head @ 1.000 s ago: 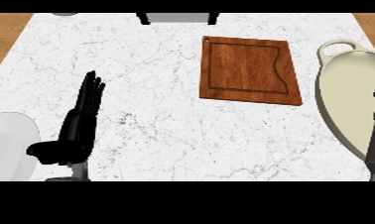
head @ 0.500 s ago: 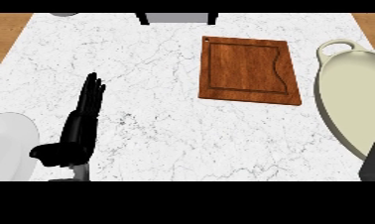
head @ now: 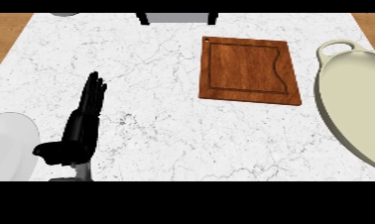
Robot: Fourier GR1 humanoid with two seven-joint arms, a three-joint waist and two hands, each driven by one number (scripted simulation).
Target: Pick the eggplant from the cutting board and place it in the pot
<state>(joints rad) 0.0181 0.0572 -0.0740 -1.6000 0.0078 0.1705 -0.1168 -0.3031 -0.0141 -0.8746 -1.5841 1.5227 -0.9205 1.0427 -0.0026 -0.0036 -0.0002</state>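
The brown wooden cutting board [head: 249, 69] lies right of the counter's middle with nothing on it. A cream pot [head: 350, 100] with a loop handle stands at the right edge, cut off by the view; the part of its inside that shows holds nothing. No eggplant shows anywhere. My left hand [head: 77, 131] rests at the lower left, fingers straight and pointing up, holding nothing. My right hand is out of view.
The white marble counter [head: 161, 114] fills the view. A pale grey rounded object [head: 13, 143] sits at the lower left edge beside my left hand. A dark-framed grey object [head: 177, 18] sits at the far edge.
A dark sliver at the lower right edge, beside the pot, slid down and has left the view. The left hand has moved slightly right.
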